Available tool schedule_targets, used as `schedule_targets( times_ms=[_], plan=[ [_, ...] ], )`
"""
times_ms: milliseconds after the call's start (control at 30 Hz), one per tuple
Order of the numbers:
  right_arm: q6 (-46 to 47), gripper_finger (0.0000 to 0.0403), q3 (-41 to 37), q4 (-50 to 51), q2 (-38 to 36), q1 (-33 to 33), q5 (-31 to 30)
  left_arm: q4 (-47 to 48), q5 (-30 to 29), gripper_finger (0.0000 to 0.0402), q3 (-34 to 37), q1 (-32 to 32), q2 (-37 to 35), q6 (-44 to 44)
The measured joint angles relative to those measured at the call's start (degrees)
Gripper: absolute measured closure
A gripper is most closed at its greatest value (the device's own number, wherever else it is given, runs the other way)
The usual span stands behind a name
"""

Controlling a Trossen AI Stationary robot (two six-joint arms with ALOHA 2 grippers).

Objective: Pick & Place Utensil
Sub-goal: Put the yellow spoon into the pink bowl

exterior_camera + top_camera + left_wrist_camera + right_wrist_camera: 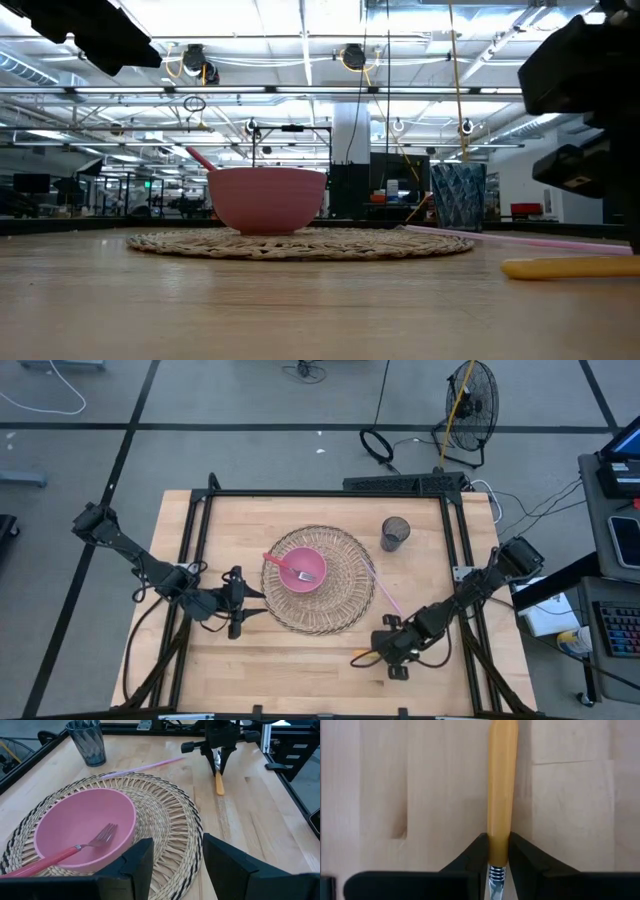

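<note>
A yellow-handled utensil (362,656) lies flat on the table near its front right. My right gripper (380,652) points down over it and is shut on its handle. A pink bowl (297,570) stands on a round woven mat (340,595) at mid-table. A pink-handled fork (75,848) rests in the bowl, its handle leaning out over the rim. My left gripper (238,615) is open and hovers just left of the mat, touching nothing. My right gripper pinches the yellow handle (498,847) between its two fingers, close to the end where the metal neck (494,879) begins. The fingers come from above, pointing down, and stand across the handle. The handle's free end (560,266) lies on the table.
A dark ribbed cup (395,532) stands beyond the mat toward the far right. A thin pink stick (385,592) lies slanted along the mat's right edge, between the mat and my right gripper. A black frame (330,493) runs round the table's edges.
</note>
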State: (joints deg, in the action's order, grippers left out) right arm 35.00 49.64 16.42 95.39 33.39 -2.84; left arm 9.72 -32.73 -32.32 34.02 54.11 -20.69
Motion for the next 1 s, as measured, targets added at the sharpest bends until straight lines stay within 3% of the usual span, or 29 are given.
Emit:
schedule_targets(
  times_ms=[467, 1000],
  plan=[
    [-2.8, 0.0356, -0.2, -5.6, 0.1, -3.8, -2.9, 0.0, 0.0, 0.0231, 0.0, 0.0, 0.0, 0.1],
    [-3.3, 0.0356, -0.1, -5.5, 0.1, -5.0, -1.7, -0.1, 0.0, 0.0231, 0.0, 0.0, 0.0, 0.5]
  ],
)
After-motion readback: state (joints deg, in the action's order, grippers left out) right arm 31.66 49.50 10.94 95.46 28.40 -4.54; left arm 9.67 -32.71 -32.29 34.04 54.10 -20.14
